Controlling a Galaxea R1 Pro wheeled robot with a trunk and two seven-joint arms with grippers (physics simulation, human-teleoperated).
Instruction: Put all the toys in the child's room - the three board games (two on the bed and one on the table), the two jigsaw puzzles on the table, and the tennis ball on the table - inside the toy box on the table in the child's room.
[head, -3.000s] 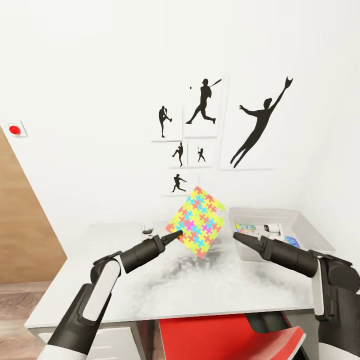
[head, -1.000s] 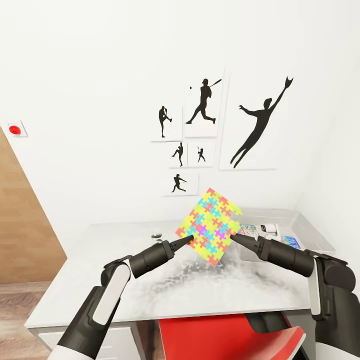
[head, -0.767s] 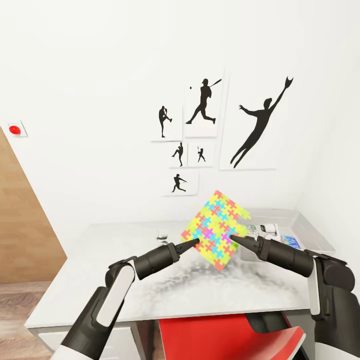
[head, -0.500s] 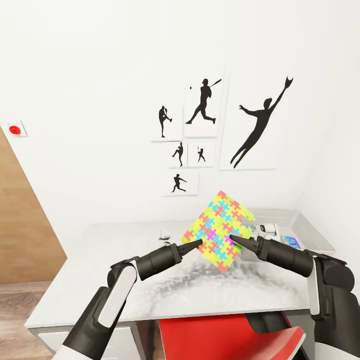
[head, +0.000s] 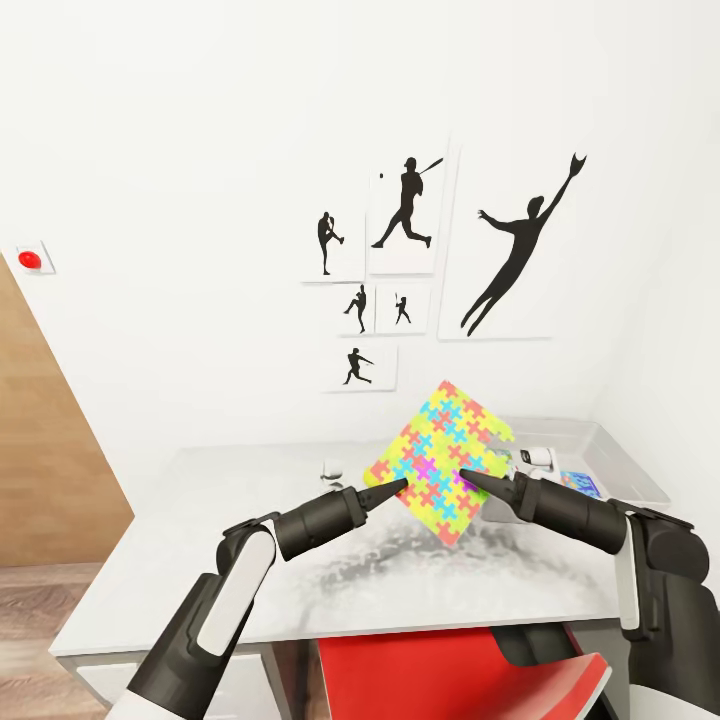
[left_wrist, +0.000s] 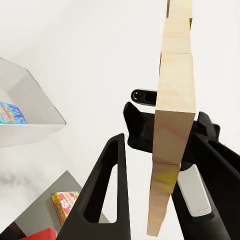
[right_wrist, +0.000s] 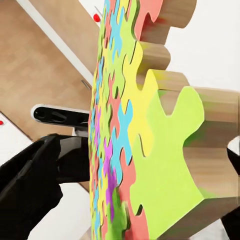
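Note:
A jigsaw puzzle (head: 441, 461), a bright multicoloured sheet, hangs tilted above the table (head: 200, 560). My left gripper (head: 397, 486) is open around its lower left corner. The left wrist view shows the jigsaw puzzle (left_wrist: 172, 120) edge-on between the fingers (left_wrist: 107, 192). My right gripper (head: 468, 479) meets the sheet's lower right part. Close up in the right wrist view, the jigsaw puzzle (right_wrist: 130, 150) hides that gripper's fingers. The toy box (head: 625, 462) stands on the table just right of the sheet. A blue board game (head: 580, 484) lies inside it.
Framed black silhouette pictures (head: 405, 215) hang on the white wall behind the table. A red chair (head: 450, 675) is tucked under the table's near edge. A wooden door (head: 40, 470) is at the left. A small white object (head: 331, 467) sits on the table behind my left gripper.
My left arm has carried the puzzle to the right, towards the toy box, until it meets my right gripper. The right arm has barely moved.

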